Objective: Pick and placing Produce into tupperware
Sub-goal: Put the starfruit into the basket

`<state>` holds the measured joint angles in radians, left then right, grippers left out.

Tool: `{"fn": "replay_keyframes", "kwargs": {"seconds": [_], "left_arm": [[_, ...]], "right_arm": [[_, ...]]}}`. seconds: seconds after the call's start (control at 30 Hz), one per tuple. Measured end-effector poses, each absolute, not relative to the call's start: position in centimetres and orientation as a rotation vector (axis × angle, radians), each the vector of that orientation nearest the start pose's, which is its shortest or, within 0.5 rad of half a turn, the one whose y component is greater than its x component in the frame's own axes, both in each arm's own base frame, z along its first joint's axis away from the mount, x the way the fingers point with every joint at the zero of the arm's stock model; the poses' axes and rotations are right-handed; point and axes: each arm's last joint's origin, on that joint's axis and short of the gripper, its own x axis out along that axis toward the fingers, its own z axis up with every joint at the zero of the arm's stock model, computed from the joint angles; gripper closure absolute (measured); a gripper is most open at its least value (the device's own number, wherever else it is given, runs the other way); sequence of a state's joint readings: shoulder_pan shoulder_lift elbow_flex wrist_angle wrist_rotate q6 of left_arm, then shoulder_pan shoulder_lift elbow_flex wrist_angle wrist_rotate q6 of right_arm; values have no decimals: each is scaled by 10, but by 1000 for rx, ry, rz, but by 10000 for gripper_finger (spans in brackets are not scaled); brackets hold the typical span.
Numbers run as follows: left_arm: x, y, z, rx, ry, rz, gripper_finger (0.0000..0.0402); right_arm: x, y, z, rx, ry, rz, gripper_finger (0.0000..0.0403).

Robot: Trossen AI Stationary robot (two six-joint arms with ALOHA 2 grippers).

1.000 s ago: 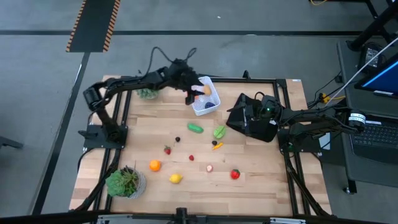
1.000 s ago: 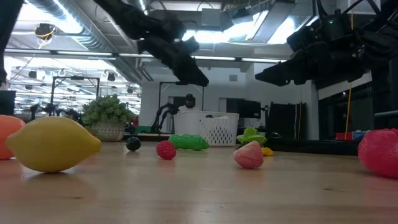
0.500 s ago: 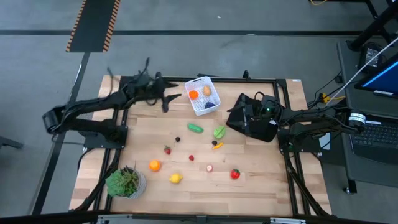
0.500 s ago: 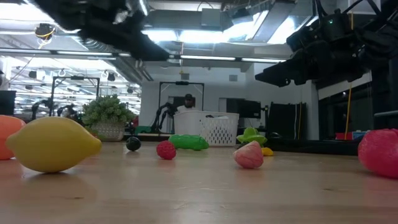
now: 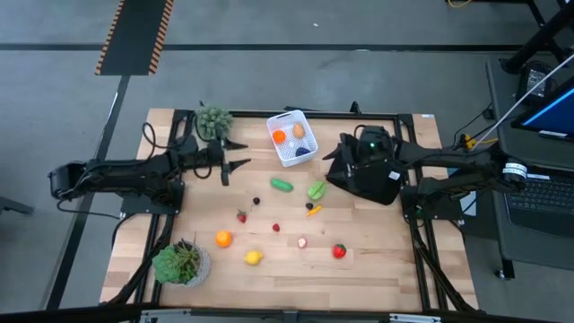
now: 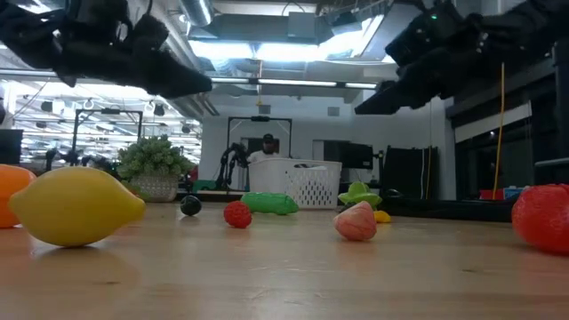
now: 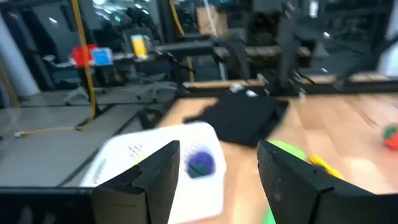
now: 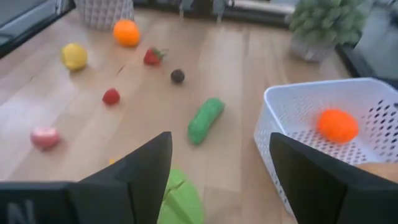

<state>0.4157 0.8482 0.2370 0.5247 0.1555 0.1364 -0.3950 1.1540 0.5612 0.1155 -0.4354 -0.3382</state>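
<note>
The white tupperware stands at the table's far middle and holds an orange piece, a tan piece and a dark blue piece. Loose produce lies on the wood: a green cucumber, a leafy green piece, a strawberry, an orange, a lemon and a red piece. My left gripper hangs open and level, left of the tupperware, with nothing between its fingers. My right gripper hangs open to the tupperware's right, above the black cloth, slanting down.
A black folded cloth lies right of the tupperware under my right arm. One potted plant stands at the far left beside my left gripper, another at the near left corner. Bare wood lies along the near edge.
My left gripper has drawn back from above the tupperware toward the table's left edge, keeping about the same height and tipping from pointing down to level. My right gripper has kept its height and turned slightly over the black cloth.
</note>
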Motion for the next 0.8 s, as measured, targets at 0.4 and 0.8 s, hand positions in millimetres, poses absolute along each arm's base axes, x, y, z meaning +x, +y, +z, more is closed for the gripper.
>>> {"fn": "replay_keyframes", "kwargs": {"seconds": [0.4, 0.8], "left_arm": [[167, 54, 197, 103, 127, 194, 195], [167, 51, 193, 79, 162, 174, 195]], "right_arm": [[272, -67, 217, -181, 779, 220, 132], [315, -57, 217, -238, 1026, 358, 132]]}}
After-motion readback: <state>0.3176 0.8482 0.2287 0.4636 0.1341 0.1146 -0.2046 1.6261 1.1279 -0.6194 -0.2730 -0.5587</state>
